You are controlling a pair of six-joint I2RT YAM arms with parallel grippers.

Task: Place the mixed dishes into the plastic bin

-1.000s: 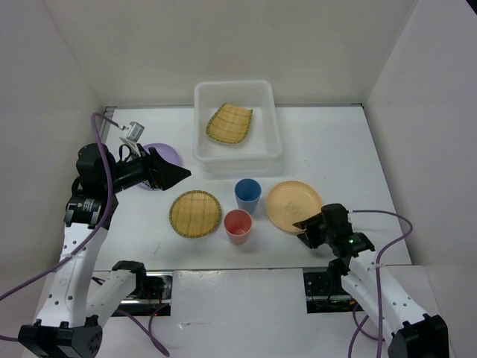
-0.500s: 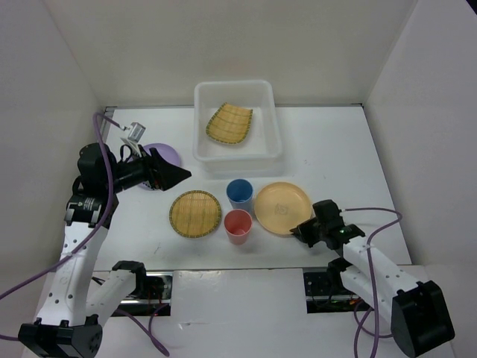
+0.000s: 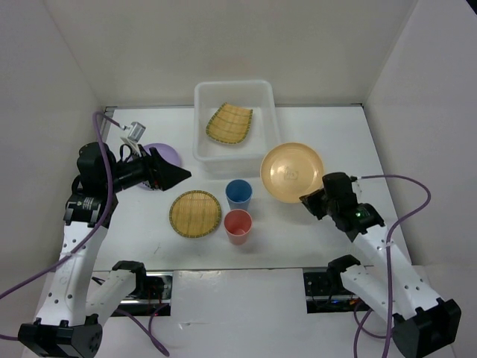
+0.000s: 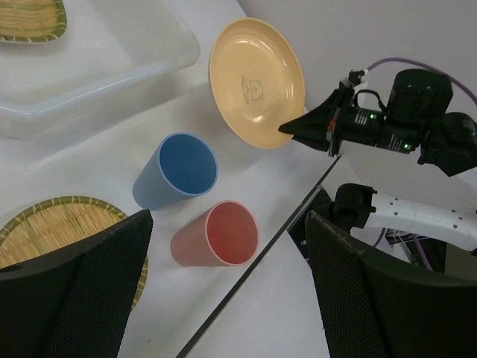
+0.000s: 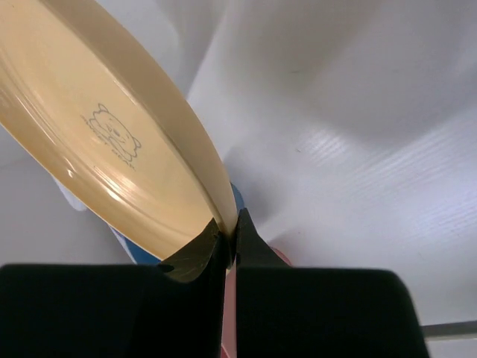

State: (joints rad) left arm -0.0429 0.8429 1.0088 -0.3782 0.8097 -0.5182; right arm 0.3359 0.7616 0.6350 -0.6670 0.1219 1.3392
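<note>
At the left of the overhead view, your left fingers [image 4: 82,291] are keeping the pose they had a second ago. They are spread wide, gripping nothing, and hovering just right of the lavender plate [image 3: 170,155], which is lying flat near the left edge of the surface [image 3: 328,134]. Moving right, one woven plate [image 3: 195,214] is sitting untouched in the lower middle. Its twin [image 3: 229,123] is already resting inside the plastic bin [image 3: 201,101] at top centre. The blue cup [image 3: 242,194] and red cup [image 3: 238,226] are standing mouths up below the bin, and neither is shifting.

The change is happening on the right. Your right fingers [image 5: 195,257] are now pinching together on the near rim of the pale orange plate [image 3: 292,172], having closed within the last second. The plate is leaving the surface, travelling from beside the cups up toward the bin's right-hand corner. That is telling you the grasp is holding and the carry is under way. I judge this plate to be next into the bin, with four dishes waiting after it.

The plate is looking shallow, glossy and rigid, with a raised lip and a small animal drawing at its centre. It is hanging tilted off level, held at one edge only, so it may be prone to swinging.
</note>
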